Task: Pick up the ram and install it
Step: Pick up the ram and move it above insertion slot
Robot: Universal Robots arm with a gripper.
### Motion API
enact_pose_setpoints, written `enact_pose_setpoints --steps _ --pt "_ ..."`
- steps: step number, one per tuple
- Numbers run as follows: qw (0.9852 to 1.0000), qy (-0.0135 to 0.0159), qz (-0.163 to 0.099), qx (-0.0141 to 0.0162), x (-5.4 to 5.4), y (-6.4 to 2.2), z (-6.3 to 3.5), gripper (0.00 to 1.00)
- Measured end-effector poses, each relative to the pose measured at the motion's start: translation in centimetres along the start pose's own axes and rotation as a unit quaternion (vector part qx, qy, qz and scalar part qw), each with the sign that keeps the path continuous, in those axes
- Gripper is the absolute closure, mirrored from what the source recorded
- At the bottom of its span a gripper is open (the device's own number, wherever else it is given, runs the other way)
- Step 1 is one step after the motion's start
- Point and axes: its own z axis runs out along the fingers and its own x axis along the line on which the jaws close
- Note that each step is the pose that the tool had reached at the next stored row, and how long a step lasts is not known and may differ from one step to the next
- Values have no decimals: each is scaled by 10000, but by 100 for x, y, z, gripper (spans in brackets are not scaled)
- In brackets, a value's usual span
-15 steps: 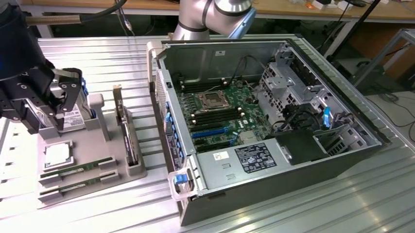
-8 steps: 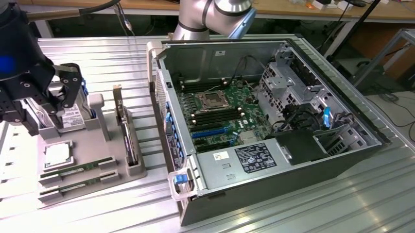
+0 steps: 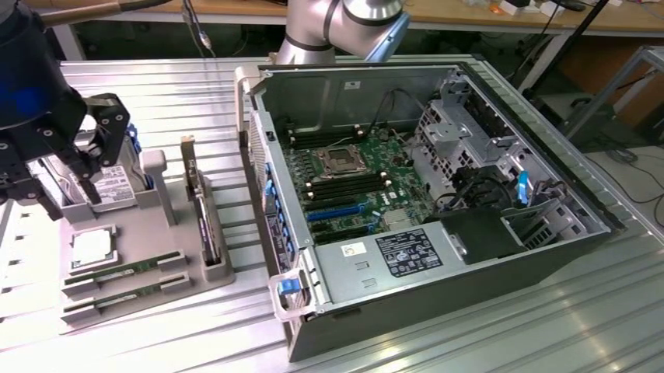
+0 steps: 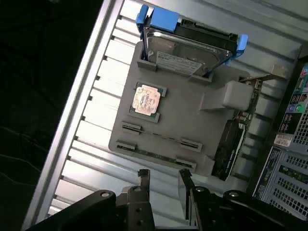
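Observation:
Two rams lie side by side in the slots of a grey holder tray (image 3: 155, 233): one ram (image 3: 124, 270) (image 4: 161, 136) and a second ram (image 3: 123, 294) (image 4: 153, 154) nearer the tray's front edge. Both are thin green sticks. My gripper (image 3: 70, 198) (image 4: 164, 179) hangs above the tray at the exterior view's left, over the hard drive end. It is open, with nothing between its fingers. In the wrist view the rams sit a short way beyond the fingertips (image 4: 144, 175).
The tray (image 4: 187, 113) also carries a square silver processor (image 3: 92, 247) (image 4: 147, 100), a hard drive (image 3: 112, 183) (image 4: 187, 50) in blue brackets and an upright expansion card (image 3: 204, 221) (image 4: 236, 139). The open computer case (image 3: 436, 256) lies to the exterior view's right, its motherboard memory slots (image 3: 337, 186) exposed.

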Motion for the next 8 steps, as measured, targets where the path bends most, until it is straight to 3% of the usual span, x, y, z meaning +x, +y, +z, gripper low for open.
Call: enact_pose_setpoints --steps 6,8 --pt "9977 20 -674 -7 0 0 2 63" --pt "9953 28 -965 -10 0 0 3 63"
